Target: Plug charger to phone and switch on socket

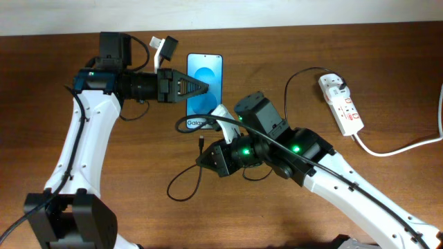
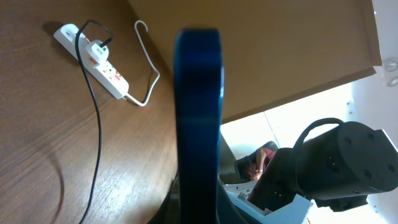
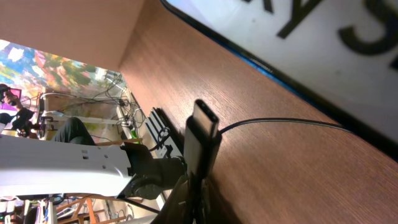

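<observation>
The phone (image 1: 208, 69) is held screen-up above the back middle of the table, its screen lit blue. My left gripper (image 1: 203, 88) is shut on its left long edge. In the left wrist view the phone (image 2: 198, 112) shows edge-on as a dark blue bar between the jaws. My right gripper (image 1: 206, 153) sits just below the phone's lower end, shut on the charger's small plug tip (image 3: 203, 134), which points toward the phone (image 3: 298, 37). The charger cable (image 1: 183, 188) loops in the air above the table. Its white adapter (image 1: 337, 84) sits in the white socket (image 1: 342, 105) at the right.
A thick white cord (image 1: 398, 146) runs from the socket to the right table edge. The socket (image 2: 93, 57) and the black cable (image 2: 97, 124) also appear in the left wrist view. A white camera mount sits on the left arm's wrist.
</observation>
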`<move>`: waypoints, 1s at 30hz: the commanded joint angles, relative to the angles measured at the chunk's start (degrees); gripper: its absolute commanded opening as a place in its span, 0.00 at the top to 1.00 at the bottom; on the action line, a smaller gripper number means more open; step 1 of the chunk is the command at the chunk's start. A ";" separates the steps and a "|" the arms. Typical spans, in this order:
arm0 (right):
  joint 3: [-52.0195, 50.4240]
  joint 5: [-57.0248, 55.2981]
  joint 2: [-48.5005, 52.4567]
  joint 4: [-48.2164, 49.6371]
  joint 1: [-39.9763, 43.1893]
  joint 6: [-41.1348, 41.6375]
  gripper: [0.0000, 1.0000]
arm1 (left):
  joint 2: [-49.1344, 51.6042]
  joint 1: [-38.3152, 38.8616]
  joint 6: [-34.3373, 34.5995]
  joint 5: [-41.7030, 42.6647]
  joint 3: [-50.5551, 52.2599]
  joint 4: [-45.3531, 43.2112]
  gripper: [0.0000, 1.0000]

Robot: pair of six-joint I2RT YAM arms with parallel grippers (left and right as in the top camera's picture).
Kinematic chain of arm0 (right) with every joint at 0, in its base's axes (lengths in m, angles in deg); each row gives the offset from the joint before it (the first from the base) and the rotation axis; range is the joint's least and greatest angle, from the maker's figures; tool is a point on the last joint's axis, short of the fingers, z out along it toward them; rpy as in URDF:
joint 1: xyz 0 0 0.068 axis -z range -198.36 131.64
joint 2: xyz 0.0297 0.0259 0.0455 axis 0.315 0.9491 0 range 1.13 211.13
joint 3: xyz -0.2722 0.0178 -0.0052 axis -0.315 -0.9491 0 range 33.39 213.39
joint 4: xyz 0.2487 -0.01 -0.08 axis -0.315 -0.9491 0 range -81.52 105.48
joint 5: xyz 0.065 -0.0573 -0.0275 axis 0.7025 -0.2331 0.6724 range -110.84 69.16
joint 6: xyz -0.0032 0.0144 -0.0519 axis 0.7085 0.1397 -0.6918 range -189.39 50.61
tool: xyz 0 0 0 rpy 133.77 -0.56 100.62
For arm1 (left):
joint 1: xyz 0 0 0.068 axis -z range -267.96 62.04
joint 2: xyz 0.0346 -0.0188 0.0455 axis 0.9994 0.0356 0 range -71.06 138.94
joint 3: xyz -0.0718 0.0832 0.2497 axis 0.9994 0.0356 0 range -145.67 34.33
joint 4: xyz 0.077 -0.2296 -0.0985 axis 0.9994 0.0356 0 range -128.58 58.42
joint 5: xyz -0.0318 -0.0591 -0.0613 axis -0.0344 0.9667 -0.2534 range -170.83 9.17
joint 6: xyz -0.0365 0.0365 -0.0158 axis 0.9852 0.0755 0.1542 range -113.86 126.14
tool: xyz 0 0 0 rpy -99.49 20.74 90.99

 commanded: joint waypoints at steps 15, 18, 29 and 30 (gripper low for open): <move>0.55 -6.67 2.16 0.48 -0.20 0.66 0.96 | -0.37 0.39 -0.22 5.25 -0.48 0.85 1.00; 0.55 -7.08 2.54 0.68 -0.20 0.70 0.96 | -0.37 0.39 -0.22 5.25 -0.48 0.85 1.00; 0.55 -6.62 3.80 1.31 -0.20 0.68 0.96 | -0.37 0.39 -0.26 5.22 -0.48 0.85 1.00; 0.55 -6.16 3.80 1.31 -0.20 0.68 0.96 | -0.37 0.39 -0.26 5.22 -0.48 0.85 1.00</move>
